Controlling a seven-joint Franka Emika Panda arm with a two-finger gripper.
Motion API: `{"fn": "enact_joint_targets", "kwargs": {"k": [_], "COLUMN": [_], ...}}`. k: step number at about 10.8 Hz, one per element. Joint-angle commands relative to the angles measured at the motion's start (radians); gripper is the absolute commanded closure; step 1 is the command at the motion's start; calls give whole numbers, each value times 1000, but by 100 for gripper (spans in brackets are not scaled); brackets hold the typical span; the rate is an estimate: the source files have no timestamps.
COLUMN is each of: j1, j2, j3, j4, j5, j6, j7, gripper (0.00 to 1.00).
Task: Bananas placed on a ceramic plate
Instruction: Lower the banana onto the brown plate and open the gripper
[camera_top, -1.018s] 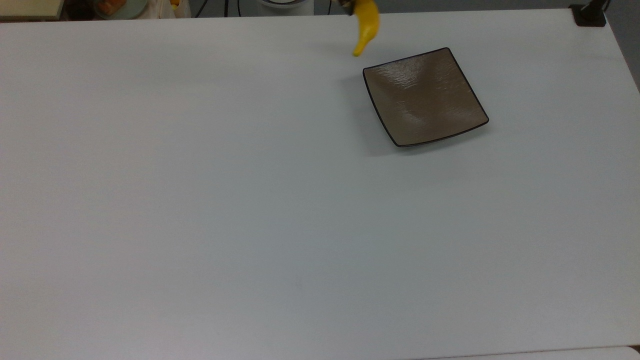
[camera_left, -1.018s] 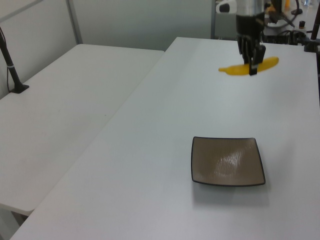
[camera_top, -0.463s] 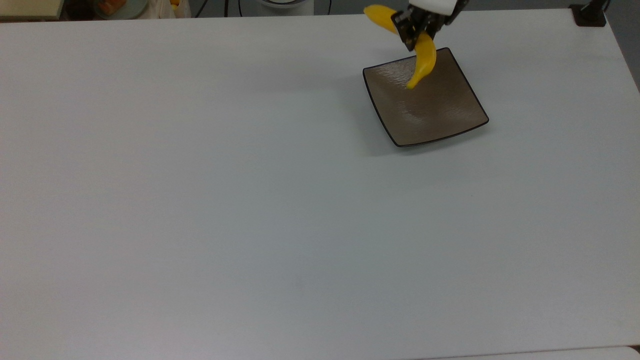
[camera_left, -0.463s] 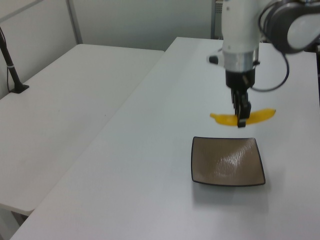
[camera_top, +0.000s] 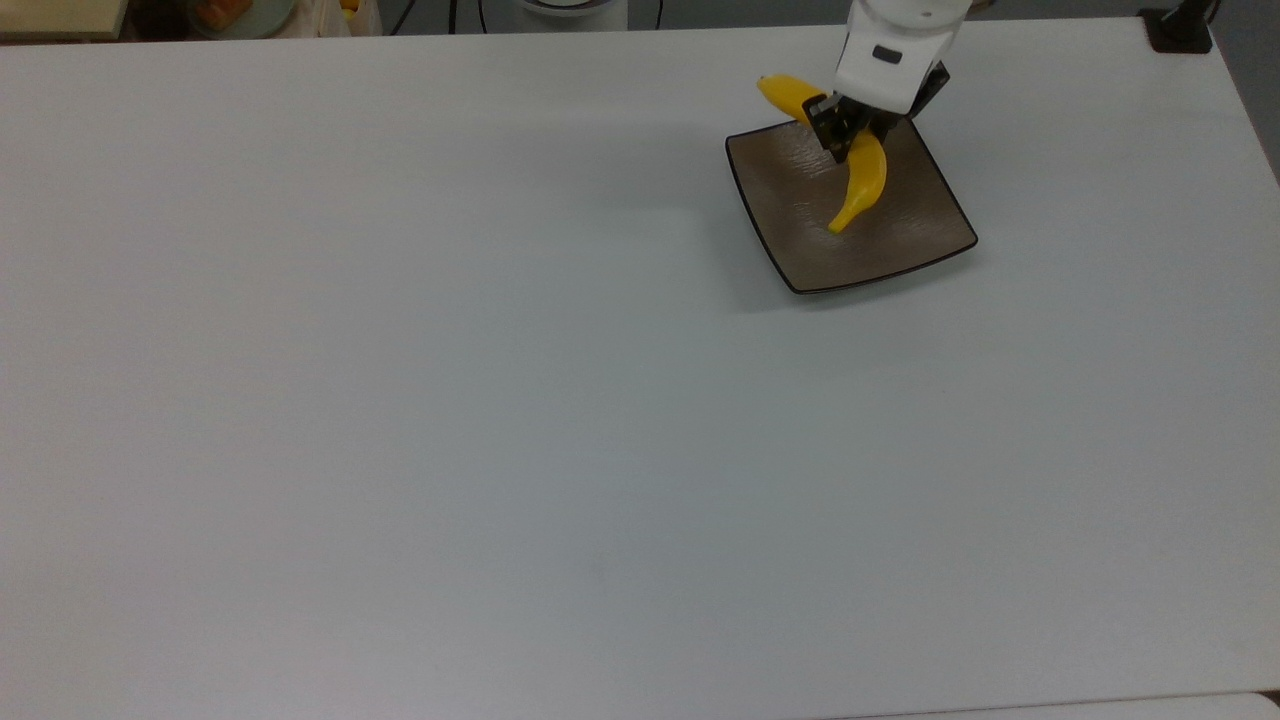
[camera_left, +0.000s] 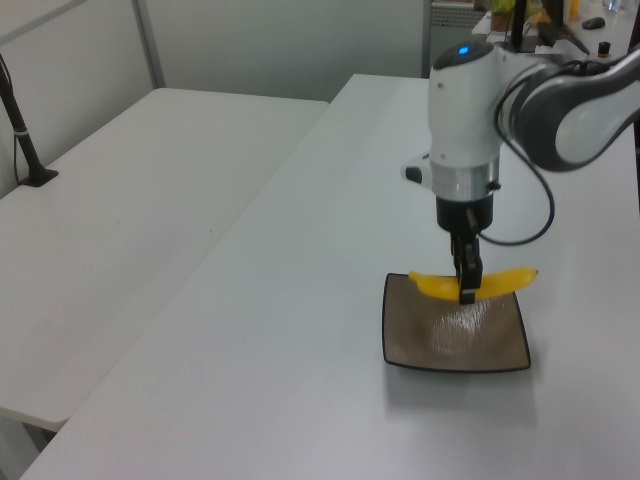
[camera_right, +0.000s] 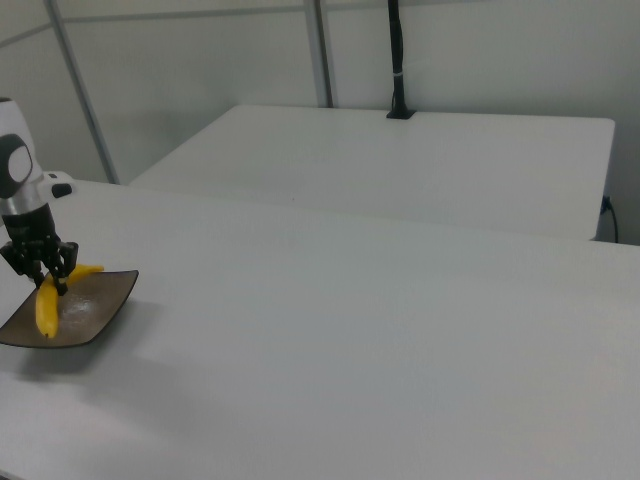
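The fingers (camera_left: 466, 283) are clamped on the banana's (camera_top: 862, 180) middle, holding it just above the ceramic plate (camera_top: 905, 240) near the desk's (camera_top: 400, 400) far edge in the top view. Placing is underway; next, lower and release.

White-grey arm (camera_left: 520, 90); black pincer (camera_left: 466, 282)

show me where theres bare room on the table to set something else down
The white table is bare across the top view's whole left and lower part, away from the ceramic plate. It is crowded at the top view's upper right, where the gripper holds the banana over the plate.
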Motion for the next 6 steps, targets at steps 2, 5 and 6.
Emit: {"fn": "enact_joint_targets", "kwargs": {"k": [2,5,6], "j1": [17,17,17], "j2": [47,55,55], "j3": [-3,-3,-3], "j4": [-21,-18,-18], "j5": [-35,-35,-35], "j6": [100,105,104], "j7": [42,42,42], "gripper": [95,55,36]}}
